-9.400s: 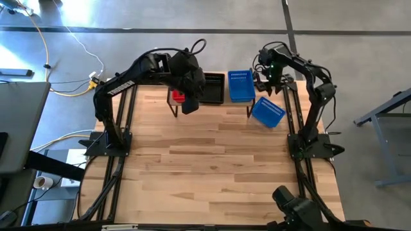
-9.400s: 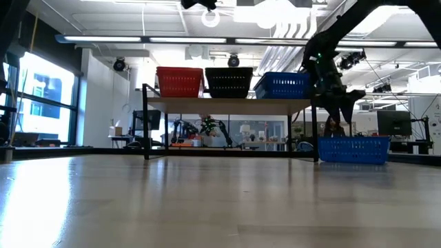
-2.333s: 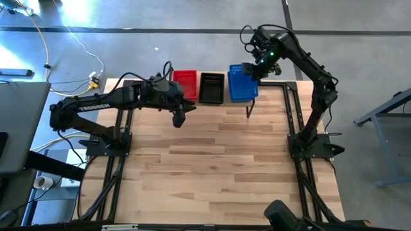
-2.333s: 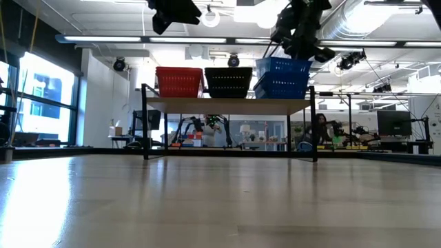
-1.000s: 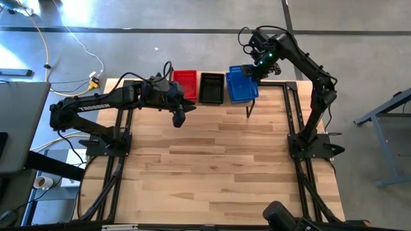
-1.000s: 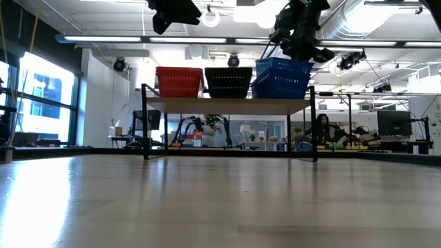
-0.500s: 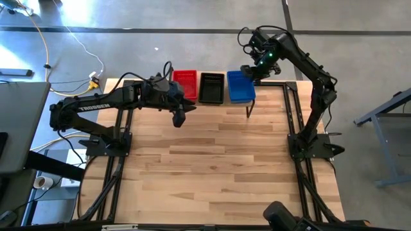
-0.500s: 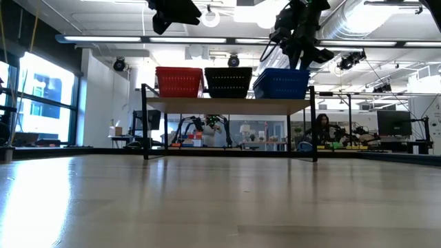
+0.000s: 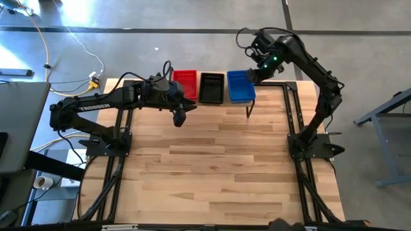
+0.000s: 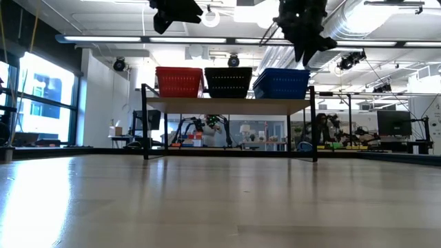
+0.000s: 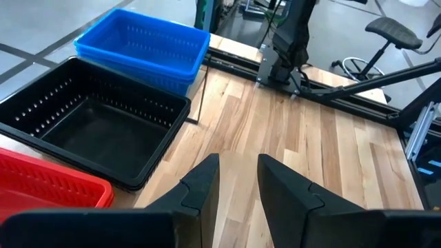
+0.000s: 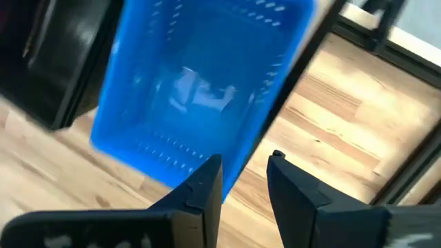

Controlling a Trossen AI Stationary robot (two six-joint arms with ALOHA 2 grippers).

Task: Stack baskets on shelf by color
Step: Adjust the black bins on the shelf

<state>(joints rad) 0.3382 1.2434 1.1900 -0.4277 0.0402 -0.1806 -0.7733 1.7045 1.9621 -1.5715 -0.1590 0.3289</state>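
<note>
"TROSSEN" in white lettering, on left arm (image 9: 87,106)

left pincer (image 11: 238,180): parted, empty, arm stretched high | right pincer (image 12: 244,180): parted, empty, arm raised high

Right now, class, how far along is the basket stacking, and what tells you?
Done: red baskets, black baskets and blue baskets sit side by side on the shelf, and no basket shows on the tabletop. In hand: nothing; the right gripper hangs open above the blue stack, the left gripper is empty over the table. Left: apparently nothing but parking the arms.
</note>
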